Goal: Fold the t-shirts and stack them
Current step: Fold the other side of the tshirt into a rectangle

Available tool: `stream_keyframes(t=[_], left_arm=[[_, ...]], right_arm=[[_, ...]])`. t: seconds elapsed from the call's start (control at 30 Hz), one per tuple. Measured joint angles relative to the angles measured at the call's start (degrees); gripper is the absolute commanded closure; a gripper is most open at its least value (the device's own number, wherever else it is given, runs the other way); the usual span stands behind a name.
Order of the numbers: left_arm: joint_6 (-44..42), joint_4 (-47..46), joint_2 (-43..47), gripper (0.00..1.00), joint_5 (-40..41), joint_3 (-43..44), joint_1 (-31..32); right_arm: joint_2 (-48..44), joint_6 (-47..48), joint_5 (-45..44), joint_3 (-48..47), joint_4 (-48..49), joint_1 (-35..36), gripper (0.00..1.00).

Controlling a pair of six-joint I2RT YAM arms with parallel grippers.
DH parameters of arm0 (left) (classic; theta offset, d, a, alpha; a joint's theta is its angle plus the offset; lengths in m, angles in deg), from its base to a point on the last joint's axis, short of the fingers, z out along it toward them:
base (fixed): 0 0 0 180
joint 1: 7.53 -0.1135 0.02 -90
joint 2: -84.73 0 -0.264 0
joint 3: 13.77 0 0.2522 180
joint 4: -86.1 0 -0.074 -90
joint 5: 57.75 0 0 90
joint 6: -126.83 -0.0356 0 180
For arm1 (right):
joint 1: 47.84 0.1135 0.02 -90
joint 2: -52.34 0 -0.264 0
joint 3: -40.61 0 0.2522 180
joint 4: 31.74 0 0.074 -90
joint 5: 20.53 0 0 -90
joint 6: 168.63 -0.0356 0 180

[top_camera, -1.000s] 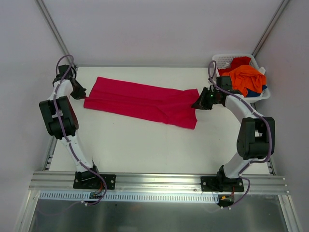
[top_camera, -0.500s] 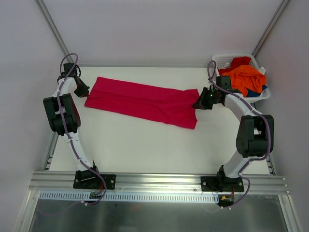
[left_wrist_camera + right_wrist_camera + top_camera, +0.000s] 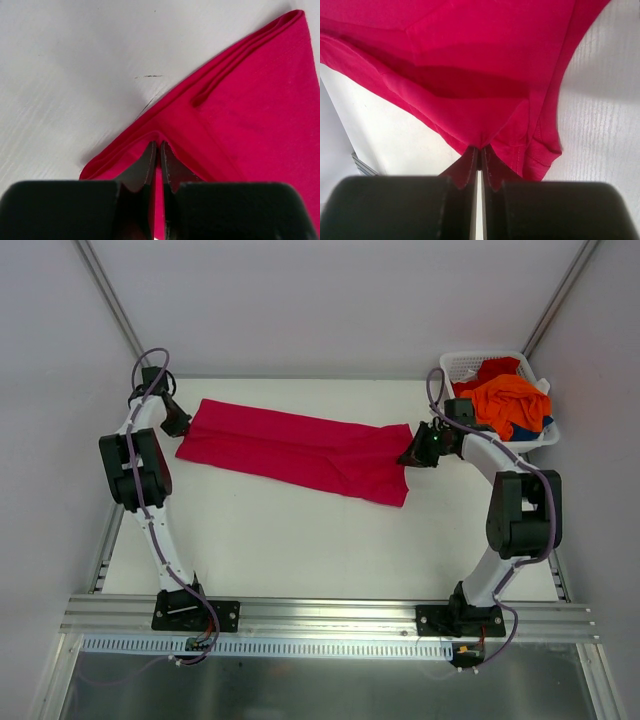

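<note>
A magenta-pink t-shirt (image 3: 295,451) lies stretched as a long folded strip across the back of the table. My left gripper (image 3: 183,426) is shut on its left edge, and the left wrist view shows cloth (image 3: 240,110) pinched between the closed jaws of that gripper (image 3: 158,146). My right gripper (image 3: 411,453) is shut on the shirt's right end. The right wrist view shows the fabric (image 3: 470,65) bunched into the tips of the right gripper (image 3: 480,149), hem hanging beside them. An orange t-shirt (image 3: 511,402) lies heaped over red (image 3: 495,370) and blue (image 3: 534,427) ones in the basket.
The white slotted basket (image 3: 462,363) stands at the back right corner, just behind the right arm. White walls close the table on three sides. An aluminium rail (image 3: 330,615) carrying both arm bases runs along the near edge.
The left arm has swung further toward the back, carrying the shirt's left edge slightly rightward and back. The right gripper has barely moved. Both grips have held.
</note>
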Motion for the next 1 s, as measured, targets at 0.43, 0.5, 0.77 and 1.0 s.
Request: stream_keyframes(t=[0.43, 0.5, 0.77, 1.0], left_arm=[[0.8, 0.2, -2.1, 1.00, 1.0, 2.3, 0.4], [1.0, 0.2, -2.7, 1.00, 1.0, 2.7, 0.4], [2.3, 0.7, -3.5, 1.00, 0.9, 5.0, 0.4], [2.6, 0.7, -4.2, 1.00, 0.9, 6.6, 0.4]], right_arm=[[3.0, 0.1, -0.6, -2.6, 0.5, -0.1, 1.00], [3.1, 0.1, -0.8, -2.6, 0.5, -0.1, 1.00], [4.0, 0.4, -1.2, -2.6, 0.5, -0.1, 1.00], [5.1, 0.4, -1.2, -3.7, 0.5, -0.1, 1.00]])
